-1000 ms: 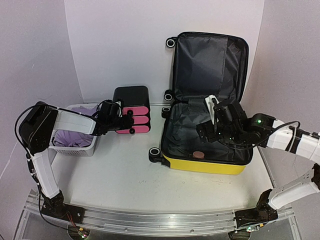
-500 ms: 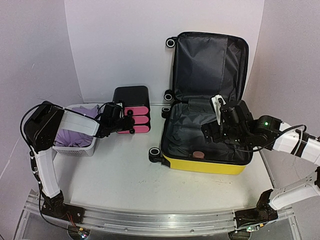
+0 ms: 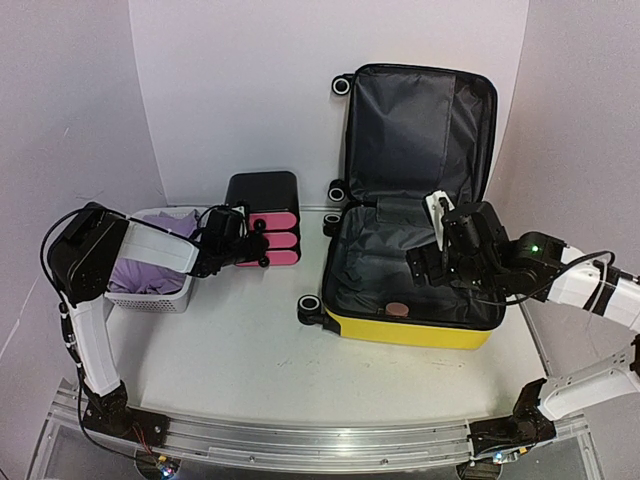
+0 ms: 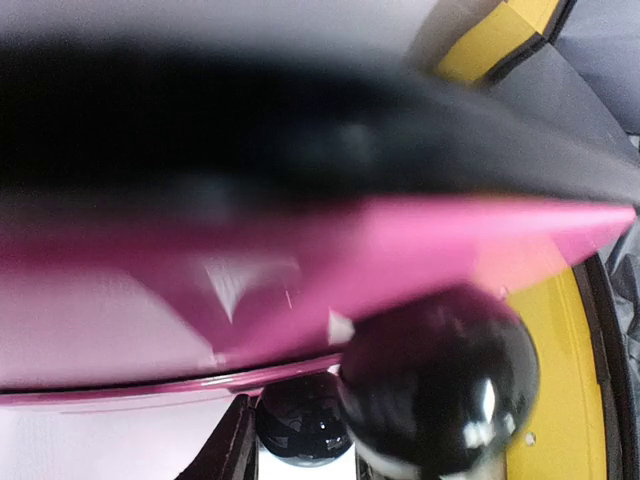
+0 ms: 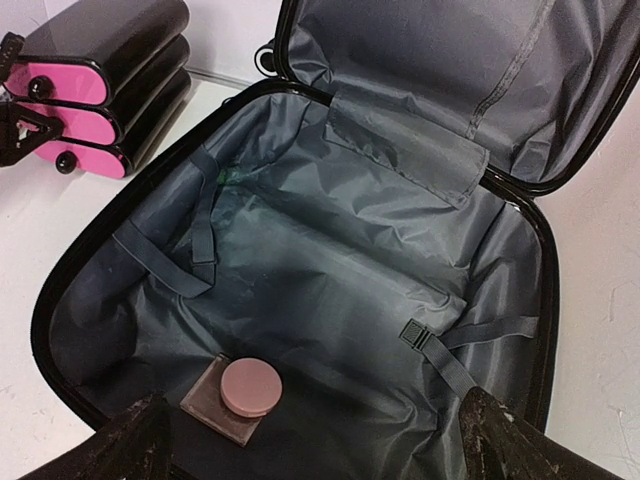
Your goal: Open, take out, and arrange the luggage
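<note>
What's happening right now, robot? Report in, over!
Copy: left pincer at the drawer box knobs, grip unclear; right pincer open over the luggage. Lid up, pink-capped item lying inside. Nothing blocking it.

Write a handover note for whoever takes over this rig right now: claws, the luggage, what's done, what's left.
Left claw: at a black knob of the pink drawer box; grip unclear.
Right claw: open, empty, above the luggage lining.
Luggage: right side of the table, lid standing up.
Done: opened.
Left: take out the pink round-lidded item by the near wall and arrange it.
</note>
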{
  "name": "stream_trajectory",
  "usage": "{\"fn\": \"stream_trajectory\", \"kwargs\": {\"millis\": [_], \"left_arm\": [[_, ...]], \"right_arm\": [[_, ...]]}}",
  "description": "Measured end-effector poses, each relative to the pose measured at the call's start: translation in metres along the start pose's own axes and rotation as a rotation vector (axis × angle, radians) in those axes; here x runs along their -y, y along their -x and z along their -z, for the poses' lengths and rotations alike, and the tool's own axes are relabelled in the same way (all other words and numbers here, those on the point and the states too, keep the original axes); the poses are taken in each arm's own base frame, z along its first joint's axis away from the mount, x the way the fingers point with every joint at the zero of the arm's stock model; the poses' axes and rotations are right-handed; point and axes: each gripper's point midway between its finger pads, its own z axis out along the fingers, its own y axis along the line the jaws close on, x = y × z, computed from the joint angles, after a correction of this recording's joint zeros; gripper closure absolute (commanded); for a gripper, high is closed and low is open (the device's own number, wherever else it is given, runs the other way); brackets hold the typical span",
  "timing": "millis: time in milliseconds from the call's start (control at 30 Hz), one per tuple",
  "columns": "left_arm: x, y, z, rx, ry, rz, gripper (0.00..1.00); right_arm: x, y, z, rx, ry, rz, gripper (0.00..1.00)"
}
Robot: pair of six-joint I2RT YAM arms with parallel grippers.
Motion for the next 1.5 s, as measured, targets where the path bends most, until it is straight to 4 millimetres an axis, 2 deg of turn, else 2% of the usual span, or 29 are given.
{"fn": "stream_trajectory", "kwargs": {"millis": [200,400,700,800,933,1033,1167,1267,1500], "left_arm": [[0.004,-0.016,0.025,-0.026,-0.019,0.004,0.82],[-0.001,-0.03,0.048,-0.051,-0.019,0.018,0.81],[0.003,-0.039,0.057,-0.066,-0.036,0.039,0.75],[0.004,-0.042,0.064,-0.071,-0.042,0.042,0.75],[0.004,-0.048,0.072,-0.08,-0.05,0.045,0.73],[0.005,-0.051,0.074,-0.084,-0.054,0.046,0.66],[0.007,-0.054,0.075,-0.091,-0.059,0.062,0.44],[0.009,-0.056,0.079,-0.102,-0.073,0.059,0.33],[0.02,-0.046,0.108,-0.097,-0.127,0.037,0.25]], "right_arm": [[-0.006,-0.007,-0.011,-0.025,-0.006,0.028,0.02],[-0.013,-0.012,-0.022,-0.045,-0.001,0.05,0.02],[-0.021,-0.017,-0.03,-0.067,0.024,0.058,0.02],[-0.024,-0.023,-0.038,-0.096,0.048,0.058,0.02],[-0.018,-0.031,-0.051,-0.143,0.058,0.039,0.02],[-0.011,-0.034,-0.058,-0.167,0.06,0.019,0.02],[-0.011,-0.034,-0.064,-0.183,0.078,0.003,0.02],[-0.014,-0.034,-0.07,-0.201,0.107,-0.014,0.02],[-0.017,-0.043,-0.095,-0.316,0.183,-0.063,0.02]]}}
